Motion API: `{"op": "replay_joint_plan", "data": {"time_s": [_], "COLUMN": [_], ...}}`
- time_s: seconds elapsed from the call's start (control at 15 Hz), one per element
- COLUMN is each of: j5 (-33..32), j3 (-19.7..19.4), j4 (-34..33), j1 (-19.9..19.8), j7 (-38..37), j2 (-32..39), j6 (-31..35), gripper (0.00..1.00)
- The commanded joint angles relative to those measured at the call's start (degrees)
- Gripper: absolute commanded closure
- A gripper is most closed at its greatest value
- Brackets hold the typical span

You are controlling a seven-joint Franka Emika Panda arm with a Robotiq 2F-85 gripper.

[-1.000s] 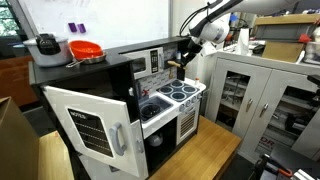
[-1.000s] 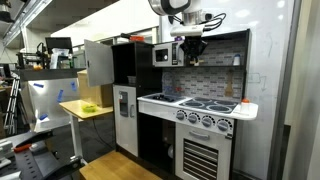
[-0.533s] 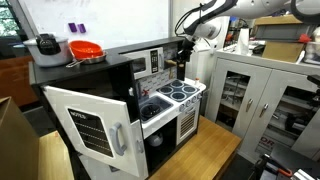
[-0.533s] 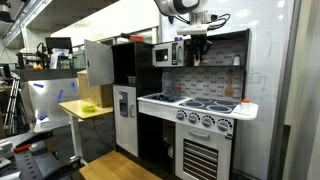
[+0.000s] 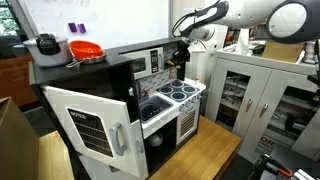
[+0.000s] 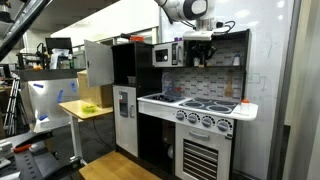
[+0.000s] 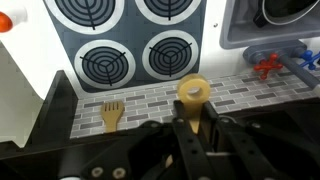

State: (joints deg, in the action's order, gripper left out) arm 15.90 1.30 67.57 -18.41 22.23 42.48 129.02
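Gripper: the gripper (image 7: 194, 120) has its two dark fingers (image 7: 211, 122) pressed together on a pale wooden piece (image 7: 193, 92).
Hidden: only the rounded end of the wooden piece, with a hole in it, shows past the fingertips. Whatever lies between the fingers is covered, but in one exterior view the piece can be made out beside the microwave.
Where it is: held in the air in front of the brick-patterned back wall (image 7: 240, 90), above the stove (image 7: 130, 40).
Axis: the wooden piece is seen nearly end-on, with its rounded end pointing away from the wrist and out toward the stove's front. Its length cannot be judged.
Arm pose: in an exterior view the arm (image 5: 205, 17) reaches across from the upper side and bends down at the wrist. The gripper (image 6: 196, 56) hangs fingers-down just beside the microwave (image 6: 165, 54).
Nearby: a wooden fork (image 7: 112, 114) lies flat against the back wall, apart from the held piece. A blue and red faucet (image 7: 266, 66) stands to one side.
Cut off: the burners are cropped by the frame's top edge.
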Motion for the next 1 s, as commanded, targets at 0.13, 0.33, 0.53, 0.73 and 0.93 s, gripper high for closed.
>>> {"op": "replay_joint_plan", "data": {"time_s": [0.13, 0.33, 0.53, 0.73, 0.93], "j5": [-1.1, -1.1, -0.8, -4.3, -8.6], "j3": [0.3, 0.5, -0.5, -3.3, -5.7], "j4": [-10.5, -12.7, -13.1, -11.5, -9.4], "j1": [-0.4, -0.4, 0.4, 2.0, 2.7], "j7": [-3.0, -3.0, -2.9, -6.8, -9.4], "j2": [5.9, 7.1, 6.8, 4.5, 1.4], "j6": [-7.2, -8.2, -8.1, -11.1, -15.0], "gripper": [0.48, 0.27, 0.05, 0.0, 0.0]}}
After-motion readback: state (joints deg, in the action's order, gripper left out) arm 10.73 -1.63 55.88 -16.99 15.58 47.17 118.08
